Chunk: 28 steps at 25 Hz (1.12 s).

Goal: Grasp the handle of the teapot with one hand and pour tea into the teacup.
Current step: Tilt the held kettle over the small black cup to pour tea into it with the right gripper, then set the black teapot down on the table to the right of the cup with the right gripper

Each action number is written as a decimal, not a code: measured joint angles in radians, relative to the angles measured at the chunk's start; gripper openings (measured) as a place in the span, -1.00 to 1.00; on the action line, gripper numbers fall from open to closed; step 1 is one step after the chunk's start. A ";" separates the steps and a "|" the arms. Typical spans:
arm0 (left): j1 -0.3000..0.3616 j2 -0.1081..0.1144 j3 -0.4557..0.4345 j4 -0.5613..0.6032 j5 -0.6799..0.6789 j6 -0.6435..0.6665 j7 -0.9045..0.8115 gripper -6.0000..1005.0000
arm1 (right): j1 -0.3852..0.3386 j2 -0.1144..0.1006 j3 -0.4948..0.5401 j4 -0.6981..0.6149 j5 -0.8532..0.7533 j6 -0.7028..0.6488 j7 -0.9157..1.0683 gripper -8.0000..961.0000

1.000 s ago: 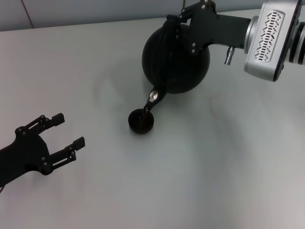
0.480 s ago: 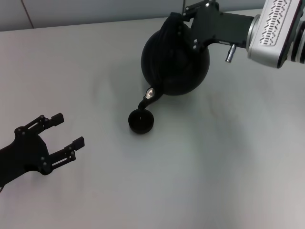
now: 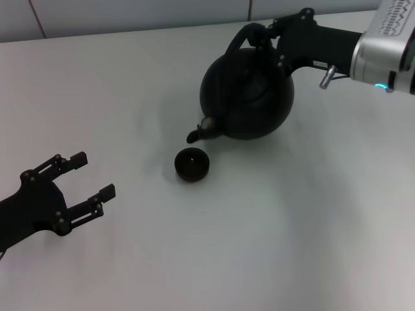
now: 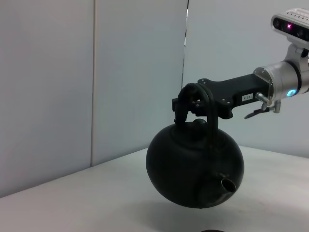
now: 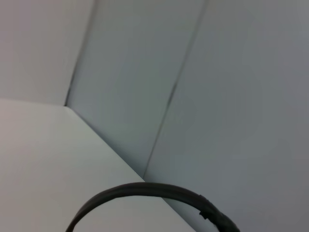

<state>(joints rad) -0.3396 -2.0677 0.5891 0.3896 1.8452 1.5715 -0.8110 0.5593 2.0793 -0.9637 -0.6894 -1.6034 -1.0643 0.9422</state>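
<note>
The round matte-black teapot hangs above the table, close to upright, spout pointing towards the teacup. My right gripper is shut on its arched black handle from the right. The small dark teacup stands on the table just below and in front of the spout, apart from it. The left wrist view shows the teapot held off the table by its handle in the right gripper. The right wrist view shows only the handle's arc. My left gripper is open and empty at the front left.
The pale grey table spreads all around the cup and pot. A wall with panel seams rises behind the table's far edge.
The teapot has tipped back from a steep pour towards upright and shifted right; its spout has lifted away from the teacup. The left arm has not moved.
</note>
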 joint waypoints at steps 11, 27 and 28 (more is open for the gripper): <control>-0.003 0.000 0.001 0.000 0.000 0.002 0.000 0.60 | -0.040 0.000 0.054 0.024 0.050 -0.032 0.056 -0.82; -0.010 0.001 0.006 0.000 0.000 0.002 -0.002 0.60 | -0.297 0.004 0.096 -0.023 0.230 -0.114 0.076 -0.82; -0.010 0.001 0.006 0.000 0.000 0.002 -0.002 0.60 | -0.306 0.005 0.104 -0.021 0.230 -0.120 0.076 -0.82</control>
<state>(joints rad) -0.3495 -2.0665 0.5949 0.3896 1.8454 1.5737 -0.8130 0.2530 2.0839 -0.8592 -0.7104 -1.3729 -1.1840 1.0185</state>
